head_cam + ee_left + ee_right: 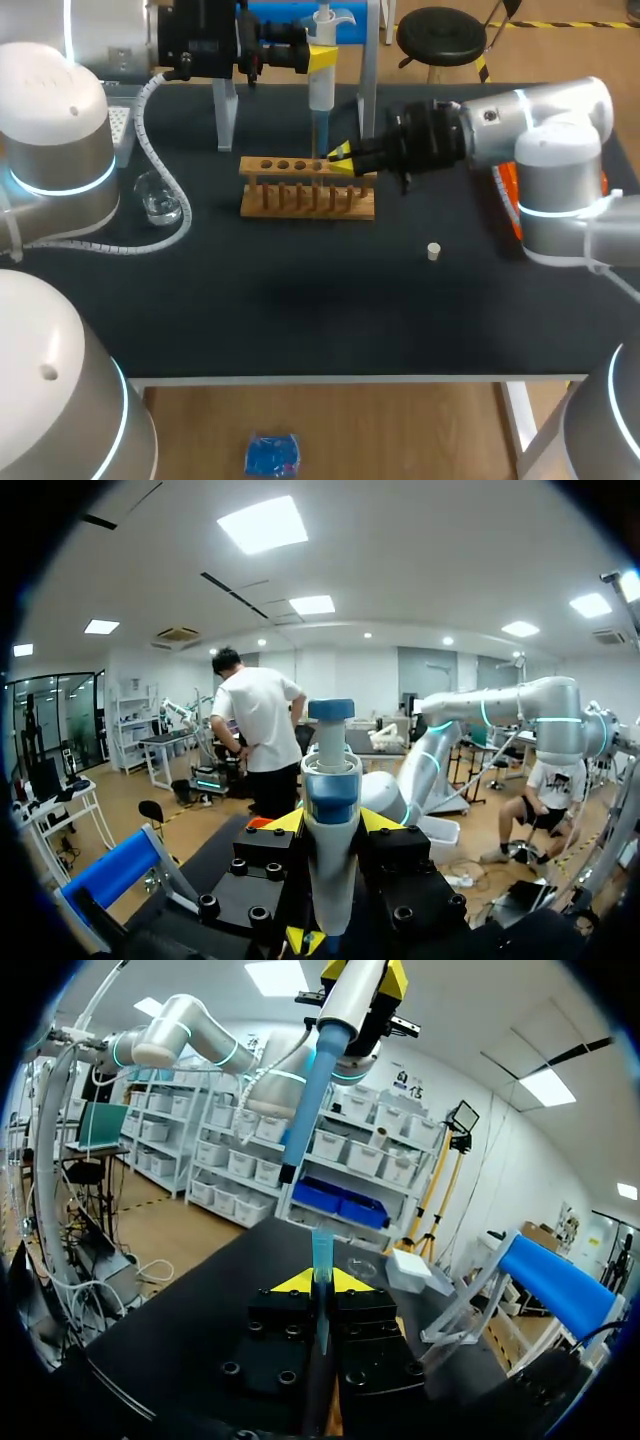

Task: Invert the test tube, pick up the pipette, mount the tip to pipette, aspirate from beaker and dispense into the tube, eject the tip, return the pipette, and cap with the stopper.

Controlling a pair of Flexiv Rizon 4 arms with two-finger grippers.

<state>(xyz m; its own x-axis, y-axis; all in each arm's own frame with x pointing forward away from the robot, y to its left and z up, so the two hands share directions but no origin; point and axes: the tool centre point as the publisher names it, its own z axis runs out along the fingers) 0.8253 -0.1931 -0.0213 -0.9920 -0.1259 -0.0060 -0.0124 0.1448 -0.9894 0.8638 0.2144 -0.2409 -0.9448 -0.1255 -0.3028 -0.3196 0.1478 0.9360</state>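
My left gripper (322, 57) is shut on the white pipette (321, 80), holding it upright above the back of the wooden rack (308, 190). In the left wrist view the pipette (330, 810) stands between my yellow tips (331, 825). Its blue lower end hangs just above a small light-blue pipette tip (322, 1255). My right gripper (322, 1282) is shut on that tip and holds it upright. In the head view the right gripper (340, 158) is at the rack's far right end. A small white stopper (434, 251) lies on the mat to the right.
A glass beaker (158, 196) stands at the left beside my left arm's cable. A clear stand (226, 110) rises behind the rack. A pale tip box (121, 128) sits at the back left, and an orange object (506, 195) lies by my right arm.
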